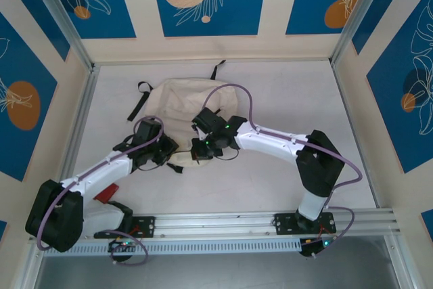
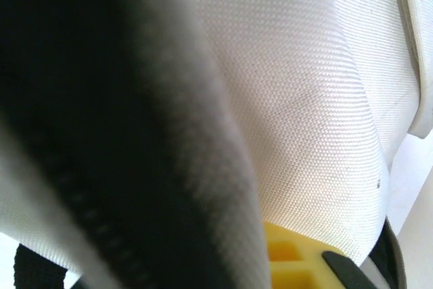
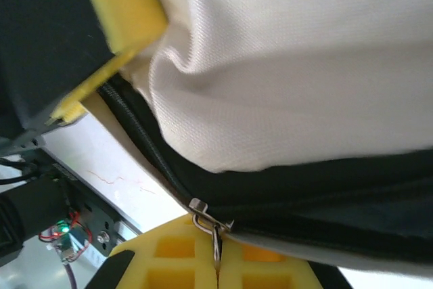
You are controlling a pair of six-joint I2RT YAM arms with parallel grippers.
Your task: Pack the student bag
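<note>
The student bag [image 1: 179, 103] lies flat at the middle back of the table, cream fabric with black straps. Both grippers work at its near edge. My right gripper [image 3: 216, 269] is shut on the metal zipper pull [image 3: 215, 235], which hangs from the black zipper trim [image 3: 284, 194]. My left gripper [image 1: 168, 153] sits just to the left of it. Its yellow fingers [image 3: 125, 15] pinch the bunched cream fabric beside the zipper. In the left wrist view the cream fabric [image 2: 298, 99] and the blurred black trim [image 2: 81, 133] press close over one yellow finger [image 2: 291, 262].
A small red object [image 1: 106, 194] lies on the table beside the left arm's base. Metal frame posts and patterned walls close in the table on three sides. A rail [image 1: 270, 221] runs along the near edge.
</note>
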